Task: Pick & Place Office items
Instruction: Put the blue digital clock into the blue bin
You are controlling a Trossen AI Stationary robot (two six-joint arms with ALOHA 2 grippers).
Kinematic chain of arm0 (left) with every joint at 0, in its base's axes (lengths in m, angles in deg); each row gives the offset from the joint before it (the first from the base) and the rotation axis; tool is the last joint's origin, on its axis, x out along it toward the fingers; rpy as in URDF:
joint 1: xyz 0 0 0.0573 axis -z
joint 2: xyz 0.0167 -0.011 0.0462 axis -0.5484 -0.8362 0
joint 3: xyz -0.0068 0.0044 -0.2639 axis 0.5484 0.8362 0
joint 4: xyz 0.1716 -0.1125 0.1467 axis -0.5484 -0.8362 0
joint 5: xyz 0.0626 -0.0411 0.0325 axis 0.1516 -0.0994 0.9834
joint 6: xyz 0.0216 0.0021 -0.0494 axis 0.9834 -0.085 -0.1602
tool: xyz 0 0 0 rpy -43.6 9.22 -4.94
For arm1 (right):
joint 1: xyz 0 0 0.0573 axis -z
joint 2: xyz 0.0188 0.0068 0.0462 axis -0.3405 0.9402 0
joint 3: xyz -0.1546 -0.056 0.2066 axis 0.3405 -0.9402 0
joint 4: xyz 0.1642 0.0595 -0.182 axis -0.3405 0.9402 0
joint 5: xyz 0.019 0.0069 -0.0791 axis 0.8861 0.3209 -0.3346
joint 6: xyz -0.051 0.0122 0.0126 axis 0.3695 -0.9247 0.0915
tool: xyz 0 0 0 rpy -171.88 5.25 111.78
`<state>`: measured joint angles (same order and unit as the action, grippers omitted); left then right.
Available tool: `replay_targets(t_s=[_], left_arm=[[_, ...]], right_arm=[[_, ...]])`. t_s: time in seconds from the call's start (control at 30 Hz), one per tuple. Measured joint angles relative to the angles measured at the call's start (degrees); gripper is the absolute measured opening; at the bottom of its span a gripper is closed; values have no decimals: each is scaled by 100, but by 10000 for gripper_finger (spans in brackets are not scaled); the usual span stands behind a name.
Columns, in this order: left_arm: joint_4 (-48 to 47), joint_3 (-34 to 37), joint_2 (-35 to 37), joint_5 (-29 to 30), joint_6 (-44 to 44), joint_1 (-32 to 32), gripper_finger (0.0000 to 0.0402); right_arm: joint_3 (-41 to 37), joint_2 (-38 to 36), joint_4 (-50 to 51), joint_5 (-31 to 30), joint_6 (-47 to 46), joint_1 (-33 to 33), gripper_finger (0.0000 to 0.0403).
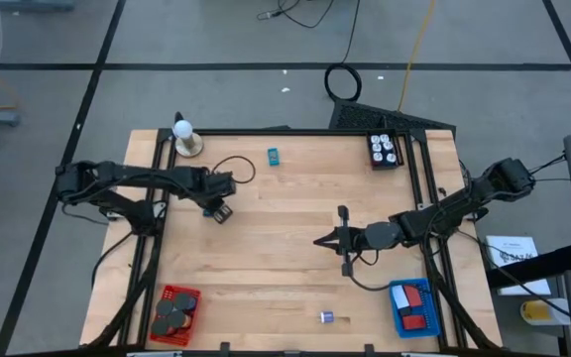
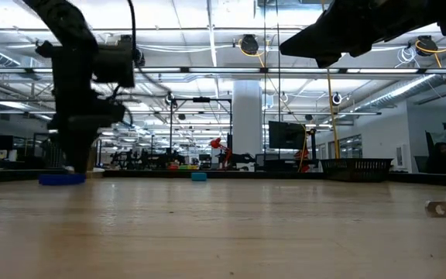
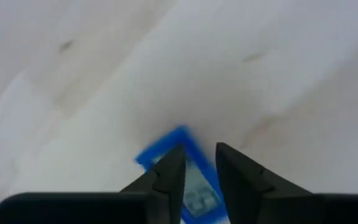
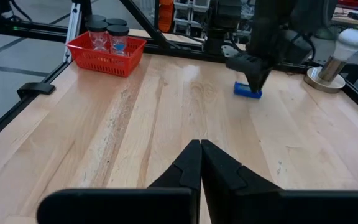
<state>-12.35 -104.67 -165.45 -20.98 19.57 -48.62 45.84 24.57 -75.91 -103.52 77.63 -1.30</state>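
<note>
Red basket [image 1: 178, 308] w/ black-lidded clear jars; left gripper [image 3: 194, 174] slightly open astride blue block [image 3: 188, 180]; right gripper [image 4: 200, 163] closed, empty.

The blue block [image 3: 185, 177] is blurred and partly hidden behind the left gripper [image 3: 199, 168], its lower end cut off.

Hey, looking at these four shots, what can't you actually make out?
- Left gripper over the blue and white block: left wrist view is blurred, so contact is unclear.
- Small bit at the table's near edge: too small to identify.
</note>
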Motion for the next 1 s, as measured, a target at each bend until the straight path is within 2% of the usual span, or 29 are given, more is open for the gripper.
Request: replay_targets(t_s=[0.13, 0.27, 0.33, 0.4, 0.5, 0.6, 0.67, 0.87, 1.0], left_arm=[[1051, -193, 1, -274, 7, 516, 65], [2361, -236, -109, -377, 54, 1106, 20], [2422, -259, -89, -309, -79, 1357, 5], [1975, -334, -13, 36, -473, 1586, 6], [762, -607, 141, 508, -1113, 1789, 41], [-330, -844, 107, 661, -1968, 1875, 100], [-727, -876, 125, 731, -2509, 1906, 144], [-864, -519, 127, 824, -3100, 1890, 271], [-642, -114, 121, 869, -3242, 1702, 318]], right_arm=[[0, -66, 95, -26, -34, -91, 0], [2, -321, 591, -96, -329, -293, 0], [4, -457, 803, -346, -502, -438, 0], [3, -579, 1068, -547, -625, -593, 0], [4, -602, 1051, -658, -644, -708, 0], [4, -558, 986, -672, -613, -747, 0], [4, -515, 1014, -684, -612, -743, 0], [2, -518, 1033, -795, -623, -746, 0], [2, -520, 1032, -795, -621, -752, 0]])
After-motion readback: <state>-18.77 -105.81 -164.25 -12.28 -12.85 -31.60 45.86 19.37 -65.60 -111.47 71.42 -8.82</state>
